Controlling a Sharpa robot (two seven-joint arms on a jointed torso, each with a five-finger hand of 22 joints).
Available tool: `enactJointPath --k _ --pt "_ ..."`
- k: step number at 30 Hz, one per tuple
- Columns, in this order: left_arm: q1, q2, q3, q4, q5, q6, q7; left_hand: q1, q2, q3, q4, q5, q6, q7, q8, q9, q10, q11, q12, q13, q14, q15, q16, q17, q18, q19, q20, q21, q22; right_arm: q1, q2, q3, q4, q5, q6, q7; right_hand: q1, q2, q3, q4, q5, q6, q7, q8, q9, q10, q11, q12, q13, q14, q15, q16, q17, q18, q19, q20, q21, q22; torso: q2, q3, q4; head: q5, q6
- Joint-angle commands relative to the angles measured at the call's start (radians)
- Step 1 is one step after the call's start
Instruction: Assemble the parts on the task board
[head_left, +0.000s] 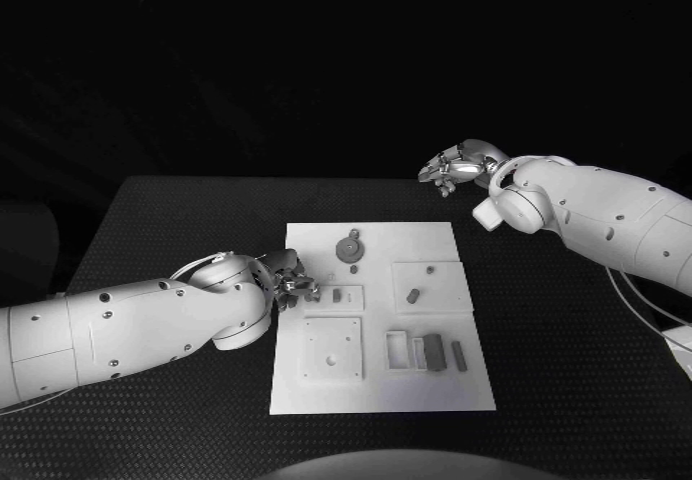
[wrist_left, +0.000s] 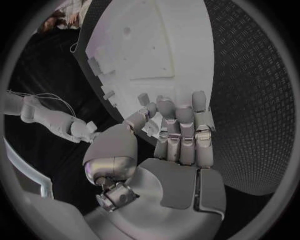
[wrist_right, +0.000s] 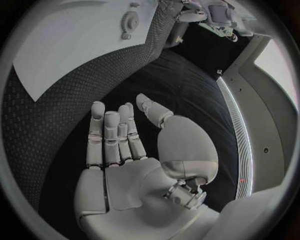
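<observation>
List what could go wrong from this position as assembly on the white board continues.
1. The left hand sits at the task board's left edge with curled fingers close to the raised fixtures; a slight sideways move could bump them or shift the board.
2. The round grey part lies loose near the far end; a nudge to the board might displace it.
3. The right hand hovers open beyond the board, so any reach must cross it.

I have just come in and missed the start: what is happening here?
A two-armed robot is assembling small grey parts on a white task board. Its left hand is at the board's left edge, fingers curled, perhaps on a small part. Its right hand is open, off the board beyond its far right corner.
</observation>
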Motion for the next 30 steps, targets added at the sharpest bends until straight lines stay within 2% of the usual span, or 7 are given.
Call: enactJointPath --k 1,9,18,22,30 --pt "0.000 0.005 0.001 0.000 -0.028 -0.012 0.001 0.004 0.010 0.007 -0.003 0.006 0.085 -0.041 0.006 0.001 -0.020 -0.029 0.008 0.002 -0.017 -0.022 0.007 -0.003 -0.014 0.017 -0.009 0.004 0.016 0.000 0.000 0.000 0.003 0.002 0.014 0.011 0.005 -0.002 0.000 -0.003 0.003 -0.001 0.007 -0.004 0.001 -0.007 0.000 -0.005 -0.001 -0.006 0.001 -0.003 -0.001 0.014 -0.008 0.001 -0.007 0.013 0.000 0.0002 0.0002 0.000 -0.001" --pt "-0.001 0.006 0.001 -0.002 -0.044 -0.004 -0.004 0.002 0.012 0.009 -0.004 0.034 0.091 -0.046 0.016 0.004 -0.015 -0.033 0.023 0.004 -0.015 -0.023 0.030 -0.013 -0.014 0.023 -0.012 0.008 0.022 0.000 -0.001 0.000 0.004 0.002 0.015 0.011 0.004 -0.002 -0.001 -0.003 0.003 0.000 0.007 -0.005 0.001 -0.007 0.000 -0.005 -0.002 -0.006 0.001 -0.004 -0.001 0.014 -0.008 0.001 -0.007 0.013 0.000 -0.0001 0.0000 0.001 -0.001" --pt "-0.002 0.007 0.001 0.001 -0.050 0.050 -0.005 -0.010 0.013 0.009 -0.007 0.102 0.100 -0.052 0.030 0.009 -0.009 -0.039 0.046 0.005 -0.014 -0.022 0.063 -0.030 -0.014 0.029 -0.017 0.018 0.024 0.000 -0.001 0.000 0.004 0.002 0.019 0.010 0.005 -0.002 -0.001 -0.003 0.003 0.000 0.007 -0.005 0.001 -0.007 0.000 -0.005 -0.002 -0.006 0.001 -0.003 -0.002 0.014 -0.009 0.001 -0.007 0.013 0.000 -0.0003 -0.0001 0.002 -0.002" --pt "-0.002 0.007 0.001 0.002 -0.050 0.070 -0.002 -0.020 0.017 0.006 -0.006 0.119 0.106 -0.054 0.036 0.011 -0.005 -0.041 0.054 0.006 -0.012 -0.021 0.074 -0.034 -0.014 0.030 -0.017 0.023 0.024 0.000 -0.001 0.000 0.004 0.002 0.020 0.010 0.005 -0.002 -0.001 -0.003 0.003 0.000 0.007 -0.005 0.001 -0.007 0.000 -0.005 -0.002 -0.007 0.001 -0.003 -0.002 0.014 -0.009 0.001 -0.007 0.013 0.000 -0.0003 0.0003 0.002 -0.004" --pt "-0.003 0.010 0.001 0.001 -0.061 0.082 0.000 -0.035 0.025 0.003 -0.006 0.117 0.111 -0.057 0.042 0.013 -0.001 -0.044 0.062 0.007 -0.011 -0.021 0.085 -0.040 -0.014 0.031 -0.018 0.027 0.024 0.000 0.000 0.000 0.004 0.002 0.020 0.010 0.005 -0.002 -0.001 -0.003 0.003 0.000 0.007 -0.005 0.001 -0.007 0.000 -0.005 -0.002 -0.007 0.001 -0.004 -0.002 0.014 -0.009 0.001 -0.007 0.013 0.000 -0.0003 -0.0002 0.002 -0.004"
